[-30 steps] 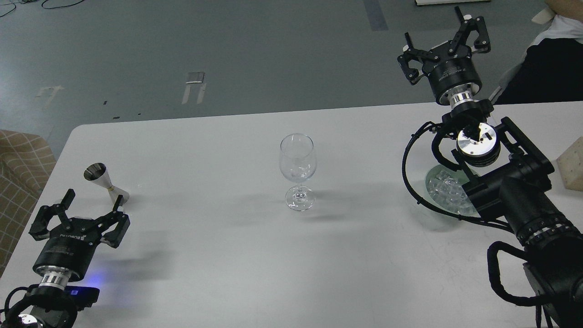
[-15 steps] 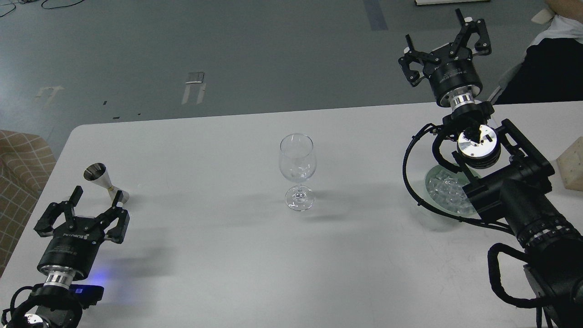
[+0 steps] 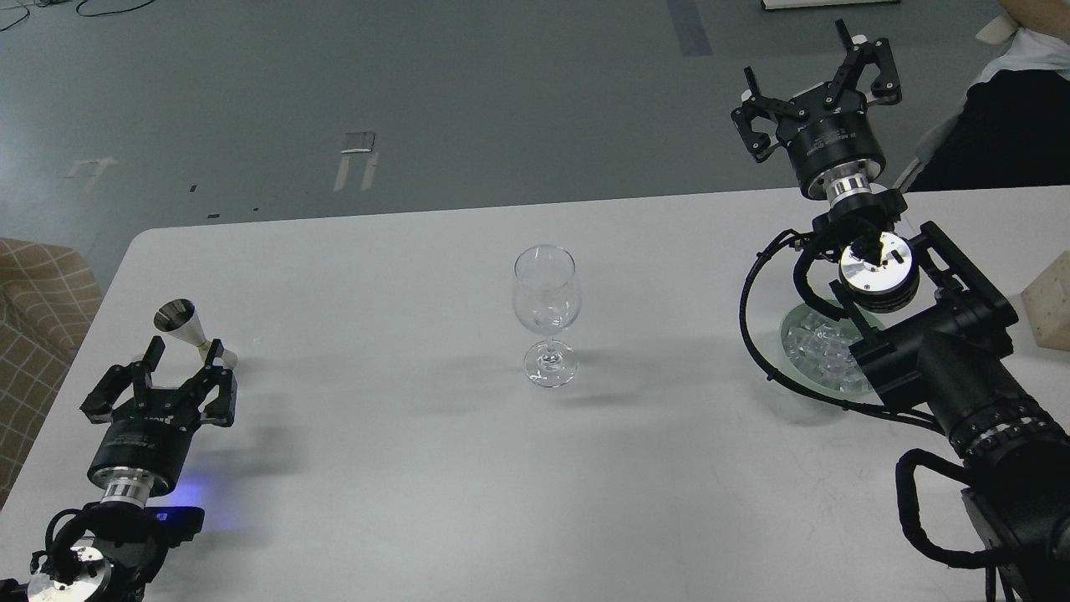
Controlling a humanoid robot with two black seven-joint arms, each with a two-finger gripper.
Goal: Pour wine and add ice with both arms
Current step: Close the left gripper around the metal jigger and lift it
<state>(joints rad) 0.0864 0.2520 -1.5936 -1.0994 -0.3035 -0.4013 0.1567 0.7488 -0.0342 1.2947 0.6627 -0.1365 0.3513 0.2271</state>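
A clear wine glass (image 3: 546, 311) stands upright and empty at the middle of the white table (image 3: 435, 468). A small steel jigger (image 3: 188, 329) stands at the left. My left gripper (image 3: 180, 361) is open, just in front of the jigger and not holding it. Clear ice cubes (image 3: 823, 349) lie in a pale green bowl (image 3: 790, 344) at the right, partly hidden by my right arm. My right gripper (image 3: 811, 71) is open and empty, raised high above the table's far edge.
A pale block (image 3: 1055, 301) stands at the table's right edge. A person in dark clothes (image 3: 1003, 125) sits beyond the far right corner. A checked seat (image 3: 38, 309) is left of the table. Grey floor lies beyond.
My left gripper has moved forward toward the jigger and its fingers have narrowed somewhat. My right gripper has shifted slightly down. The glass and bowl have not moved.
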